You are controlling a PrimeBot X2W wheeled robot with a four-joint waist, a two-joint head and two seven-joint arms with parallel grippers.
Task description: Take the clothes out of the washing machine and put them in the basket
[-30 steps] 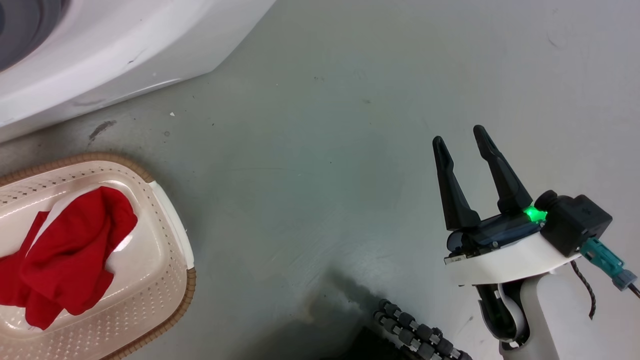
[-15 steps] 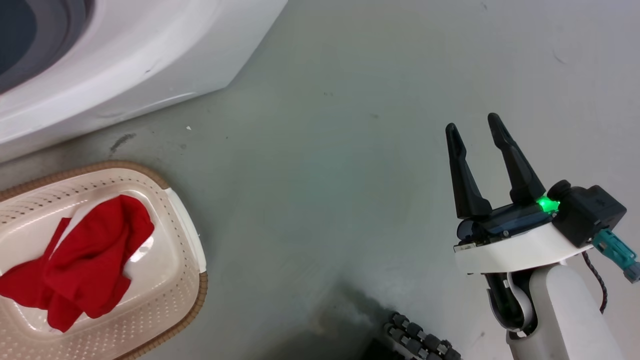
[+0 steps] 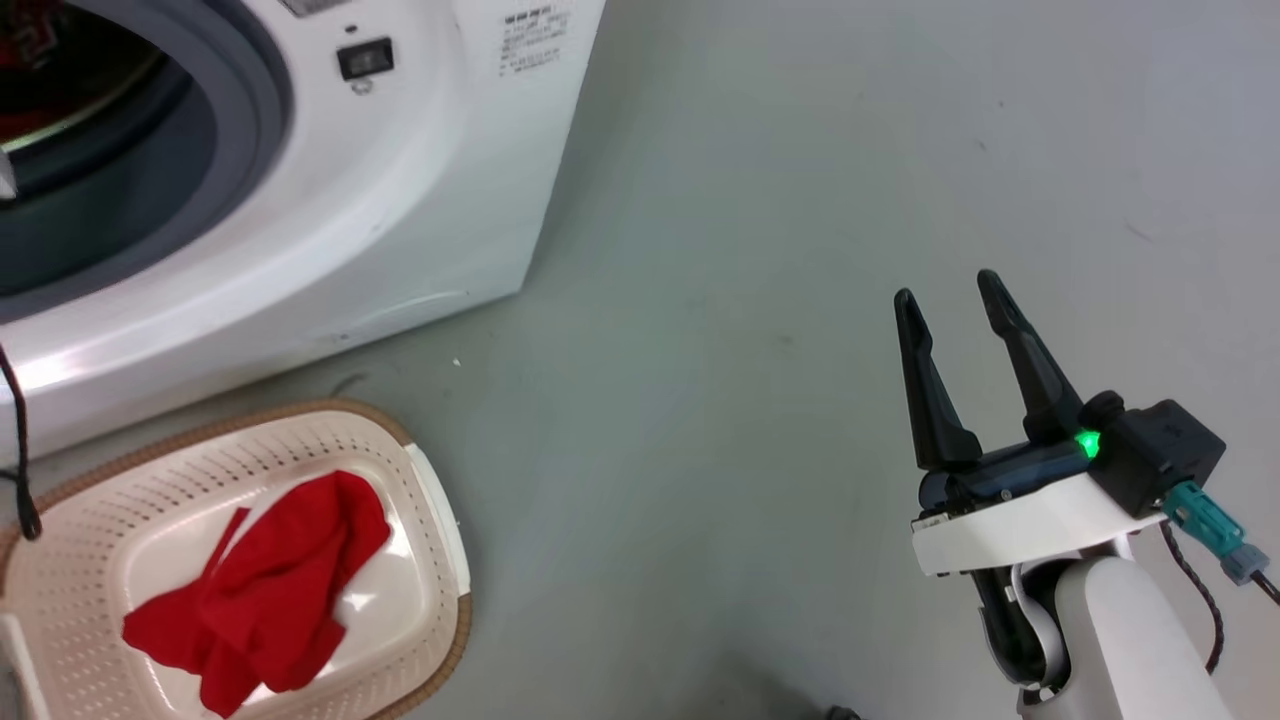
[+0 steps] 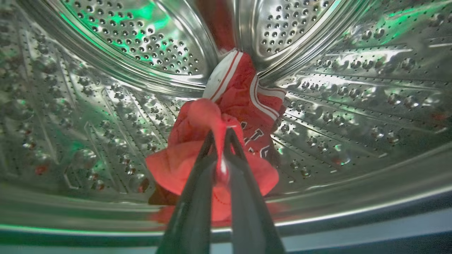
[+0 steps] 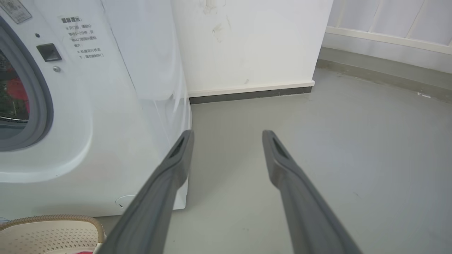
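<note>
Inside the steel drum of the white washing machine, my left gripper is shut on a fold of a red garment with white striped trim and white lettering. That garment bunches on the drum floor. Another of the red clothes lies in the cream basket on the floor in front of the machine. My right gripper hangs open and empty over bare floor, well right of the basket; its fingers point past the machine's right corner.
A grey rubber ring frames the washer's opening. A white wall with dark skirting stands behind the machine. Grey floor stretches between the basket and my right arm. A thin black cable hangs at the left edge.
The head camera has tilted up, so the washer's opening and front panel have come into view and the basket sits lower in the picture. My right gripper stays open, hardly moved.
</note>
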